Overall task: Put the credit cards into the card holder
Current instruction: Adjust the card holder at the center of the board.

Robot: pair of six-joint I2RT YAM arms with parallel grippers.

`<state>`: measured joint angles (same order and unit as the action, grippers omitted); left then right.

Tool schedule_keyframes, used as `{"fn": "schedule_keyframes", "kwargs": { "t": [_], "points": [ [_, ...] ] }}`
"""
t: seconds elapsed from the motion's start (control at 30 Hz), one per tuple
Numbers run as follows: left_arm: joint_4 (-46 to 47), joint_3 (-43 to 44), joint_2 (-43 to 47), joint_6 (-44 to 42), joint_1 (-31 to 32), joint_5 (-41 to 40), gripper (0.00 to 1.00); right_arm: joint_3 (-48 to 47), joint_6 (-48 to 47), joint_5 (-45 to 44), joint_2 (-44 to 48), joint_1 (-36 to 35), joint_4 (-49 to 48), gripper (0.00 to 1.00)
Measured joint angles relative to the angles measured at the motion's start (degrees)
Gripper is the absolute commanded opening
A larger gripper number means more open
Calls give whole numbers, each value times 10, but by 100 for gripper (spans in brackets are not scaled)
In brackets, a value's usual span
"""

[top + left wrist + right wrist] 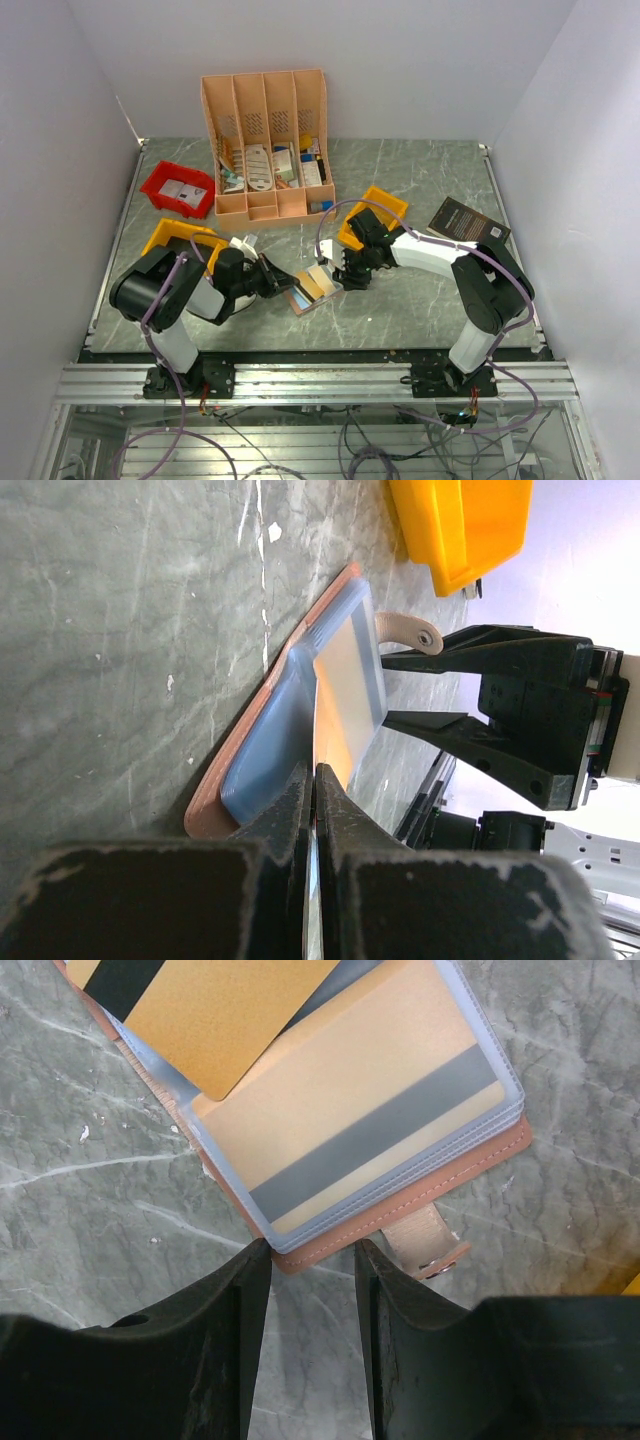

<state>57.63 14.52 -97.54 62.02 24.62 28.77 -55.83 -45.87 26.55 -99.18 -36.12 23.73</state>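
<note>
We are looking first down the left claw (316,776): its two fingers are pressing together on the near edge of a thin gold card (215,1010), pinching it edge-on. The card is slanting out over the open card holder (400,1200), which is lying flat on the grey marble table (420,300) between the two arms. From this side we are seeing the holder only as a brown rim under a stack of bluish clear pockets, and beyond it the black fingers of the other arm.

The right claw (310,1260) is standing spread, one finger on each side of the holder's near edge, just beside its strap (420,1245) – whether the tips are touching the leather, we cannot tell. This view is giving us what the left wrist camera is not: a second gold card with a grey stripe (360,1130) sitting inside the top pocket, and the black stripe on the pinched card, whose rounded corner is overlapping that pocket.

Farther off, a yellow bin (465,525) is sitting behind the right arm. Only from above are we seeing the rest – a peach desk organiser (265,110) at the far edge, a red bin (160,185) to its left, and a black booklet (468,222) at the right.
</note>
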Motion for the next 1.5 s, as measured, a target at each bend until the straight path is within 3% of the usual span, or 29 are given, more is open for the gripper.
{"fn": "schedule_keyframes", "kwargs": {
  "t": [0.9, 1.5],
  "points": [
    [100, 10, -89, 30, 6, 4, 7, -4, 1, -3, -3, -3, 1, 39],
    [79, 24, -86, 40, 6, 17, 7, -4, 5, -4, -3, -3, 1, 39]
  ]
}}
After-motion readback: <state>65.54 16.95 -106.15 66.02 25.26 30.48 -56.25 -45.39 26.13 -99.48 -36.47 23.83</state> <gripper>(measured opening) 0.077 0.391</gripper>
